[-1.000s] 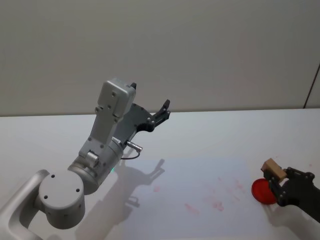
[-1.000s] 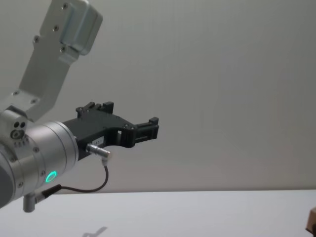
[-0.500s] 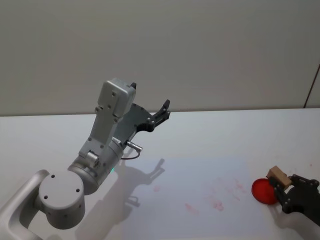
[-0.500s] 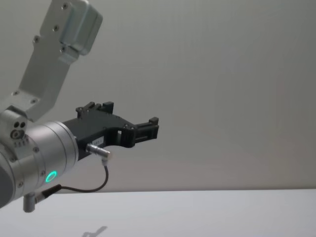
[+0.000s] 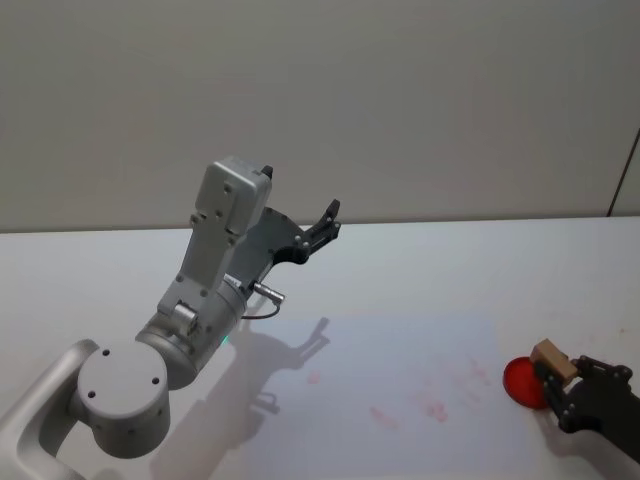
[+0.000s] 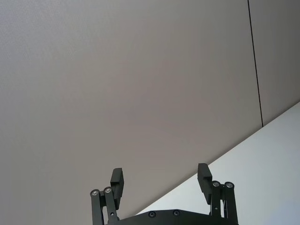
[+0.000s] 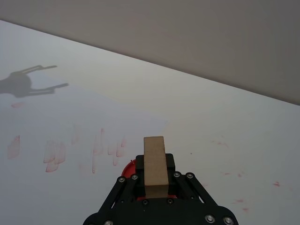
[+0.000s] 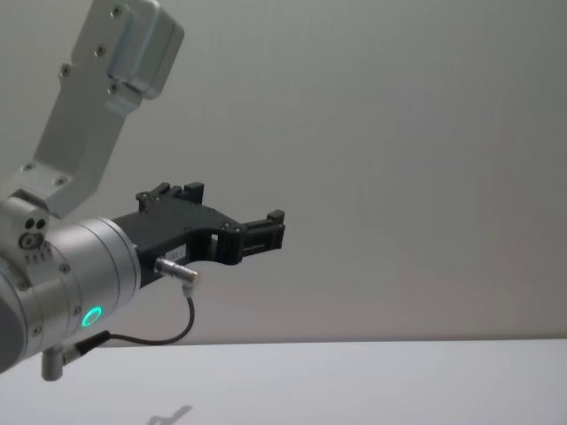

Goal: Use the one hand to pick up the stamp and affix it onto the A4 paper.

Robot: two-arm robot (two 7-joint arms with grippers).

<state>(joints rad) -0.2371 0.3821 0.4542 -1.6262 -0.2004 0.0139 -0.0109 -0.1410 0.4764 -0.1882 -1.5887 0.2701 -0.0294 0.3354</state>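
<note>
My right gripper (image 5: 556,377) sits low at the near right of the table (image 5: 420,270), with its jaws closed on the stamp (image 5: 553,359). The stamp stands up out of my fingers (image 7: 169,165), its free end pointing away from my palm, as the right wrist view shows (image 7: 154,164). It is tilted over the right edge of the red ink pad (image 5: 522,383), a round red disc lying on the table just right of the paper (image 5: 390,385). From the head view I cannot tell whether the stamp's lower end touches the pad or hangs just above it. In the right wrist view a sliver of the pad (image 7: 131,166) shows red just beside my fingers.

The paper is a pale sheet lying flat in front of me, between my two arms. Several faint red marks (image 5: 433,409) are scattered across its right half, and more red smears (image 7: 56,152) show in the right wrist view.

My left gripper (image 5: 322,226) is held up in the air on the left, well apart from the stamp, pointing toward the far wall. Its fingers (image 6: 204,175) are spread wide and hold nothing. It casts a shadow (image 5: 300,345) on the left part of the paper.
</note>
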